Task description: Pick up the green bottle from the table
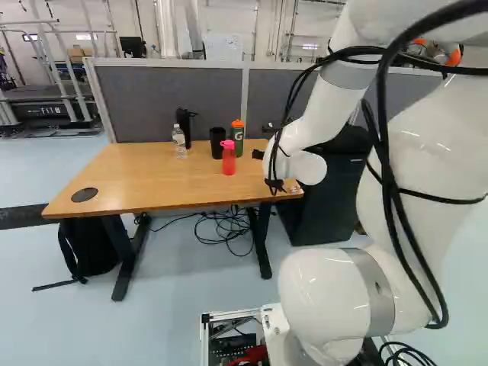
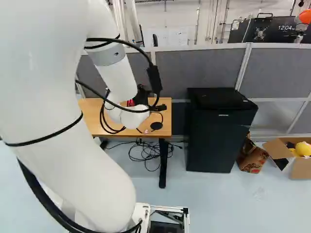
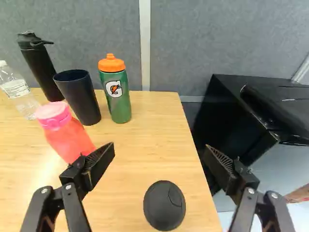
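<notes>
Bottle (image 1: 238, 141), green with an orange cap, stands upright toward the upper middle of the left base view, on the table (image 1: 152, 183). Cup (image 3: 79, 99) is just beside it; red bottle (image 3: 70, 137) is nearer the gripper (image 3: 159, 151). Beyond the cup are black bottle (image 3: 41, 67) and clear bottle (image 3: 17, 92). The gripper is wide, with nothing between its fingers, over the table's end, the green one ahead. Black disc (image 3: 164, 205) lies beneath; fridge (image 2: 218, 131) is right of centre in the right base view.

I judge only the approach to be under way: reaching forward past the red bottle, closing and lifting all remain.
</notes>
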You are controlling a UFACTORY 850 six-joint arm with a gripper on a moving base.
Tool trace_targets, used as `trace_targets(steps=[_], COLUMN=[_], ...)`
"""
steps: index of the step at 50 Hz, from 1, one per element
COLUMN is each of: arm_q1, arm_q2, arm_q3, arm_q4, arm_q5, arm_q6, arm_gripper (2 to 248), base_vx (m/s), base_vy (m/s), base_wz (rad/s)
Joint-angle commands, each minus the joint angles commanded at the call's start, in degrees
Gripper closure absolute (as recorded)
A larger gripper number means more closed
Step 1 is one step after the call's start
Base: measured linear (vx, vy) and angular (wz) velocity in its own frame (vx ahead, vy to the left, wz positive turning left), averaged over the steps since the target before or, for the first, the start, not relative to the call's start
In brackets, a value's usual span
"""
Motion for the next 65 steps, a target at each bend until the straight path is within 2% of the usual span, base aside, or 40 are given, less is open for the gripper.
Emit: trace_targets(steps=[9, 31, 49, 56, 65], arm_q1=[-0.61, -2.50, -3.42, -3.51, -3.65], arm_q2=[-2.59, -8.13, -12.76, -14.48, -16.78], arm_q3=[-2.80, -9.04, -14.53, -16.65, -19.52], arm_q4=[-3.83, -15.61, -26.29, -28.49, -29.14], arm_q5=[0.00, 0.21, 0.23, 0.23, 0.23], arm_q6=[0.00, 0.00, 0.00, 0.00, 0.00], arm_gripper=[3, 3, 3, 3, 3], base_vx=[0.000, 0.000, 0.000, 0.000, 0.000], base_vy=[0.000, 0.000, 0.000, 0.000, 0.000], base_wz=[0.000, 0.000, 0.000, 0.000, 0.000])
